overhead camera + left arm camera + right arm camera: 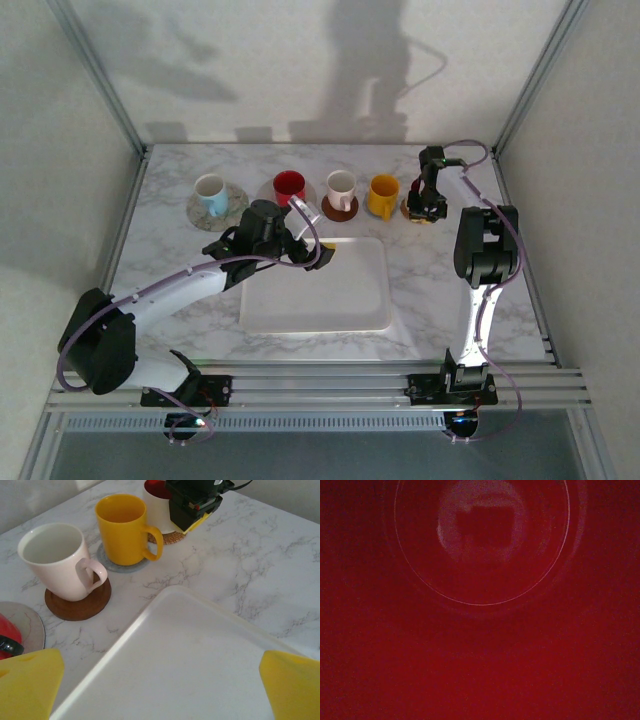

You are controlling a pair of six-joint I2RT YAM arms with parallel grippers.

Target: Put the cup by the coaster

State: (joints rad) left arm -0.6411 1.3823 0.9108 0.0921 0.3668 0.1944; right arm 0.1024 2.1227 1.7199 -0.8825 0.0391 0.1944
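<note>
Marble table (450, 300), right end effector (425, 208) clamping cup (157, 510), left arm (190, 285) over tray (330, 305).

White tray (190, 660) near; beyond it yellow mug (122, 527) on grey coaster (106, 560), pink mug (57, 560) on brown coaster (75, 607) (both upright).

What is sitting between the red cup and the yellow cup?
A white cup on a brown coaster sits between the red cup and the yellow cup. The top camera shows it.
</note>
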